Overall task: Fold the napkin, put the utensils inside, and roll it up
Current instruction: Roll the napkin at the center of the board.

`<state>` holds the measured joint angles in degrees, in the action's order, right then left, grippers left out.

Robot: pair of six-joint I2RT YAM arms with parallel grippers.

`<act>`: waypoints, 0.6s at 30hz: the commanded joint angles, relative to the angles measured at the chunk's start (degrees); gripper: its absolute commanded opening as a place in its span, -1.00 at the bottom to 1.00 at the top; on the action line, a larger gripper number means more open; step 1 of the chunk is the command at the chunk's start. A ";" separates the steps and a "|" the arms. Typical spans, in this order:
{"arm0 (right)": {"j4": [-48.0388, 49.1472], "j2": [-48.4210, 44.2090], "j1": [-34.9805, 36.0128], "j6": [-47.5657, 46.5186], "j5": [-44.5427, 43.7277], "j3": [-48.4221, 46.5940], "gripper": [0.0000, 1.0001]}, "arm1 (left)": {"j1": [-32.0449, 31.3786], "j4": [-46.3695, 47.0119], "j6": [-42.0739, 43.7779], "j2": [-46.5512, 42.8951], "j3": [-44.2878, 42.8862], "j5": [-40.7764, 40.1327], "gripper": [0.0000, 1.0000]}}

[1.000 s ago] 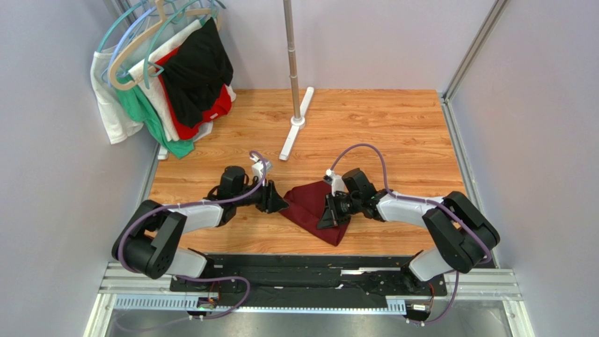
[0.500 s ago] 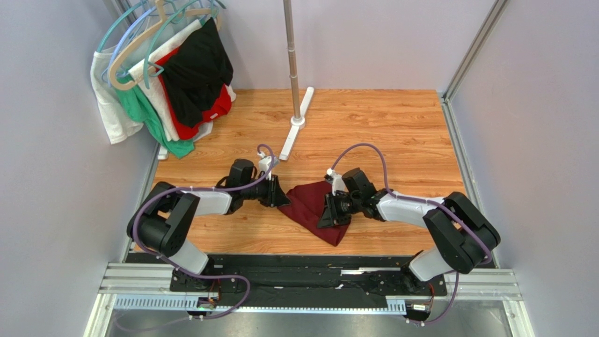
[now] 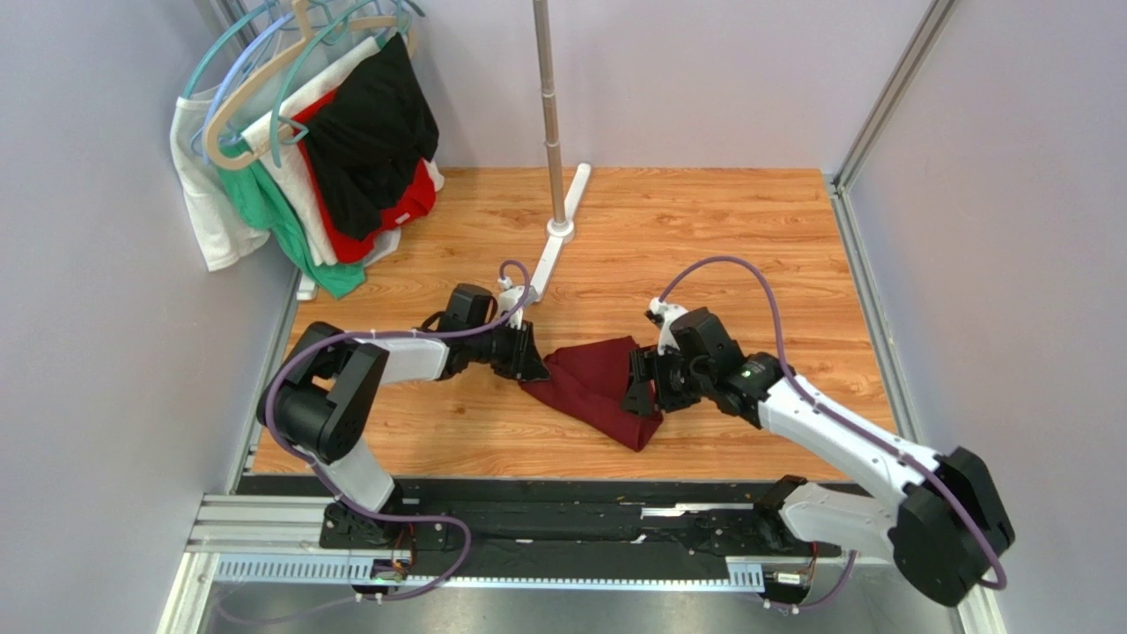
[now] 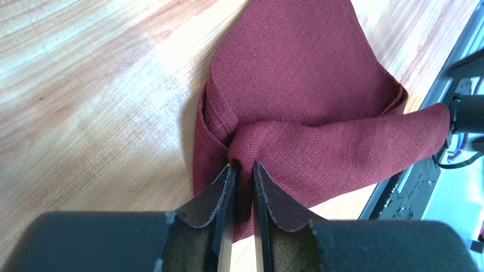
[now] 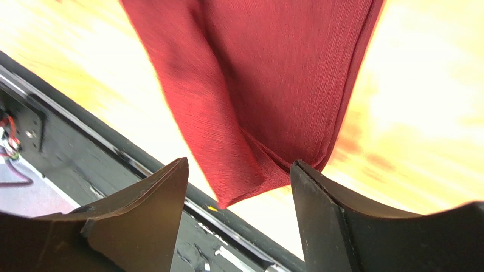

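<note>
Letting go is the big change: the right gripper (image 5: 238, 165) has popped its jaws wide and backed off a bit, so the napkin (image 3: 593, 386) corner sits loose between them, gripped by nothing on that side. Meanwhile the left gripper (image 4: 241, 170) has slid in and has its jaws nearly together, pinching a bunched fold at the napkin's left edge. The napkin lies folded on the table (image 3: 741, 251) between the two grippers. It looks like a handoff, so the fold is probably still being tidied. The spoon isn't visible, maybe tucked inside, can't tell. No brands or readable writing.
</note>
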<state>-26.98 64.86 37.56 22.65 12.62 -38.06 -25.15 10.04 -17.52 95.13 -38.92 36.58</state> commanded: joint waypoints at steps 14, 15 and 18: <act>6.94 5.71 16.40 4.75 -11.83 -2.99 -0.03 | -1.84 -8.37 7.41 1.46 -3.80 -2.12 -0.52; 6.77 5.80 16.66 5.90 -12.01 -2.20 -0.03 | -1.92 -8.46 7.41 1.37 -3.80 -2.21 -0.52; 7.38 5.63 17.19 9.33 -12.27 1.05 -0.03 | -1.92 -8.99 7.41 1.28 -4.06 -2.56 -0.52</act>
<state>-22.06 70.74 54.02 26.04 2.15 -40.36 -26.61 4.86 -12.62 95.61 -42.09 35.92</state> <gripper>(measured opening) 0.486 0.243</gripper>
